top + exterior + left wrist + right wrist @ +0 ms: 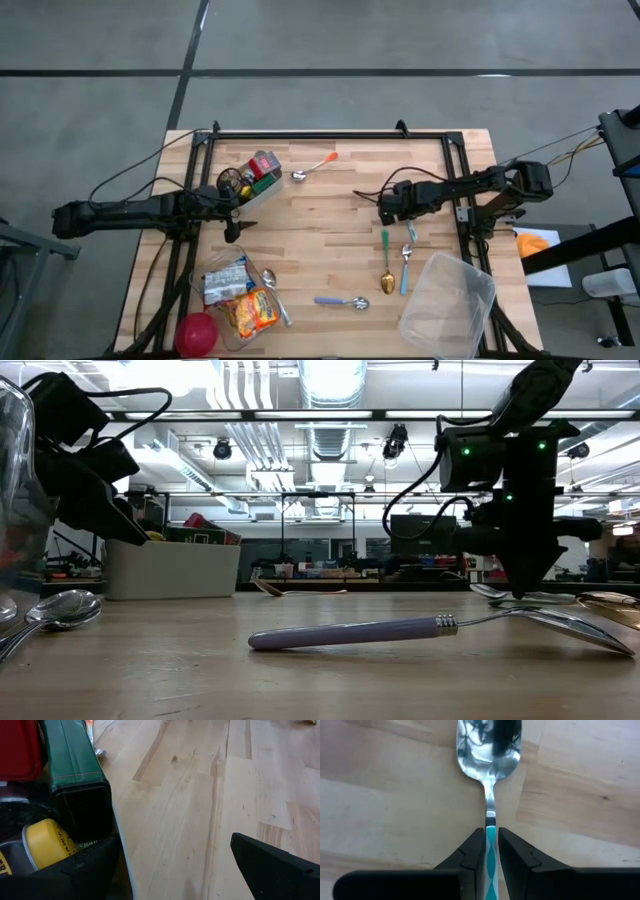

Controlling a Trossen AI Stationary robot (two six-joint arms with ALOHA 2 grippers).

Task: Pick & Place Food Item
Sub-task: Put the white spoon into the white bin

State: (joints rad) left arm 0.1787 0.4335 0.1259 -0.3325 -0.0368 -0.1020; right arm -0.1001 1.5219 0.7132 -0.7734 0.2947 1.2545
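High view: a pale butcher-block table in a black frame. The left gripper sits beside a white bin holding a red can and a green box. Toward the front left edge, a clear tub holds glossy food packets, with a red ball next to it. The right gripper hangs over the middle, near a row of spoons. An empty-looking clear container lies front right.

Low view: a lilac-handled spoon lies flat in front. The right gripper points down behind it.

Left wrist view: the left gripper's fingers stand wide apart, gripping nothing. Beside them are the ridged green box and a yellow can. Its dark lettering is too cropped to read.

Right wrist view: the right gripper is pinched narrowly on a teal-handled spoon. The handle carries a white diamond pattern, and the polished steel bowl seems to rest on the wood.
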